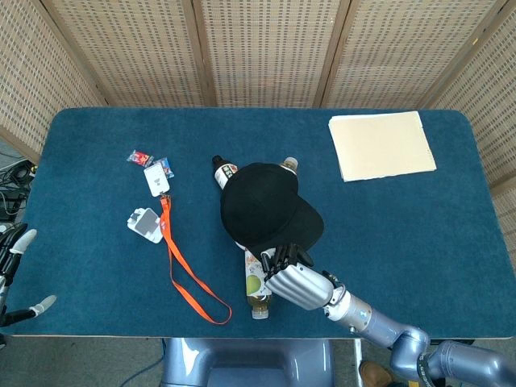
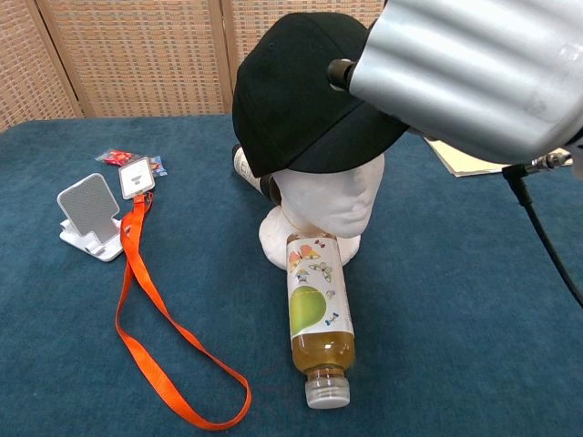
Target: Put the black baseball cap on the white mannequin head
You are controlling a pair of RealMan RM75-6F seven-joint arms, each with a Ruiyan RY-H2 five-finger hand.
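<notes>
The black baseball cap [image 2: 305, 100] sits low on the white mannequin head [image 2: 339, 202], its brim covering the forehead and eyes. From the head view the cap [image 1: 262, 205] hides nearly all of the mannequin. My right hand [image 1: 295, 277] grips the brim at its front edge; its silver back [image 2: 474, 73] fills the upper right of the chest view. At the far left edge of the head view my left hand [image 1: 10, 251] hangs off the table with fingers apart, holding nothing.
A juice bottle [image 2: 317, 314] lies in front of the mannequin's base. Two bottles [image 1: 219, 169] [image 1: 288, 164] lie behind it. An orange lanyard [image 2: 146, 300], a white phone stand [image 2: 88, 214] and small packets [image 1: 141, 156] sit left. A beige folder [image 1: 380, 145] lies far right.
</notes>
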